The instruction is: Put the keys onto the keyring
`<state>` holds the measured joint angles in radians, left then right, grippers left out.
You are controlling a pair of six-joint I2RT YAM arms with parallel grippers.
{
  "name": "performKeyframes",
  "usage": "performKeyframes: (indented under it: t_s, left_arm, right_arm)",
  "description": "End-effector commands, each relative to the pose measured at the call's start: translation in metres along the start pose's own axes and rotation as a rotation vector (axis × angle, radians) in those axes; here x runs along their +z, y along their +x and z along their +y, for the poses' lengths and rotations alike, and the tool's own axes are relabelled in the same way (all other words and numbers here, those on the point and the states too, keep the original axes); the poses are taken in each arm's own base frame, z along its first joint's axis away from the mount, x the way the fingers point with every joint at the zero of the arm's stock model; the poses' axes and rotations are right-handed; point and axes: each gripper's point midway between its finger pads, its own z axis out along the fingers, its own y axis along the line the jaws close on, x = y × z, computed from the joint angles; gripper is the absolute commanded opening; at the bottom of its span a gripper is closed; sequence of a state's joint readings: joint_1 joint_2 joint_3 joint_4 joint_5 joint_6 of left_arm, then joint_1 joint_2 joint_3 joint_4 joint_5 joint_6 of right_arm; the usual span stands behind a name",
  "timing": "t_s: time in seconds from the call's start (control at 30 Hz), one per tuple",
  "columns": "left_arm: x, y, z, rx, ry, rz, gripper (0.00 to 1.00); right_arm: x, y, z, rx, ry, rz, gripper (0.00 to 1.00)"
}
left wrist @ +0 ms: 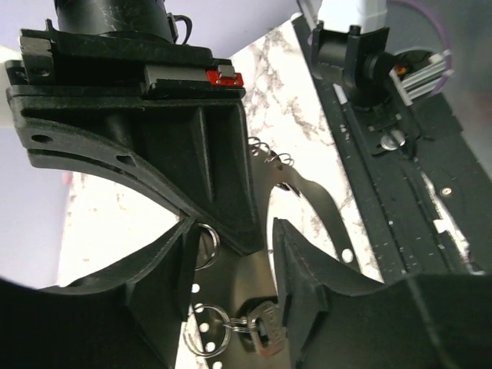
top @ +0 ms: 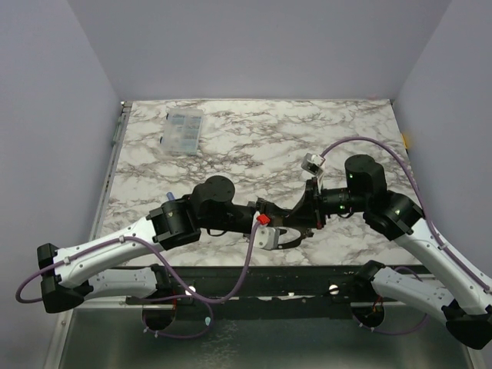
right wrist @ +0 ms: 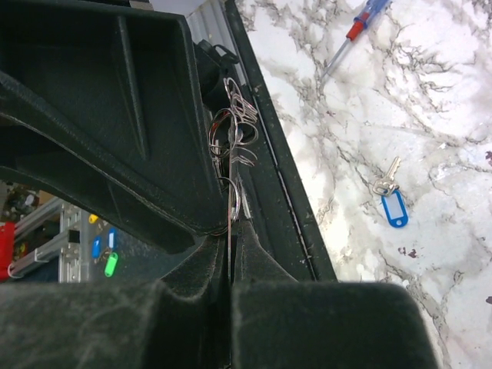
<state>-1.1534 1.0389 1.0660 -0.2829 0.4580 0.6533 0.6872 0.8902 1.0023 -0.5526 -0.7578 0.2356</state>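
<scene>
In the left wrist view a small metal key (left wrist: 269, 327) with a dark head hangs on a thin ring (left wrist: 204, 332) between my left gripper's (left wrist: 231, 269) fingers, which stand apart; the key touches the right finger (left wrist: 307, 284). A second thin metal ring (left wrist: 204, 246) sits by the left finger, at the tip of my right gripper (top: 301, 219). In the right wrist view that gripper (right wrist: 231, 254) is shut on the thin, flat plate that carries the rings, seen edge-on, with the pale coiled keyring (right wrist: 234, 138) beyond it. Another key with a blue tag (right wrist: 392, 201) lies on the table.
Both grippers meet near the table's front edge (top: 254, 265). A clear plastic box (top: 183, 131) stands at the back left. A red-handled tool (right wrist: 357, 27) lies on the marble beyond the blue-tagged key. Walls close the table on three sides.
</scene>
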Motion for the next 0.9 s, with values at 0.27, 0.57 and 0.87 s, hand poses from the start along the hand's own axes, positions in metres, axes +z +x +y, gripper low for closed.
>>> performKeyframes:
  t_s: [0.27, 0.57, 0.87]
  left_arm:
    - [-0.005, 0.006, 0.026, 0.152, -0.138, 0.096, 0.44]
    - [-0.014, 0.008, 0.046, 0.2, -0.25, 0.129, 0.4]
    - [-0.01, 0.011, 0.045, 0.151, -0.253, 0.135, 0.27]
  right_arm:
    - [-0.009, -0.003, 0.031, -0.015, -0.129, 0.01, 0.01]
    - [-0.014, -0.001, 0.036, -0.019, -0.134, 0.023, 0.01]
    - [-0.016, 0.002, 0.041, -0.025, -0.16, 0.037, 0.01]
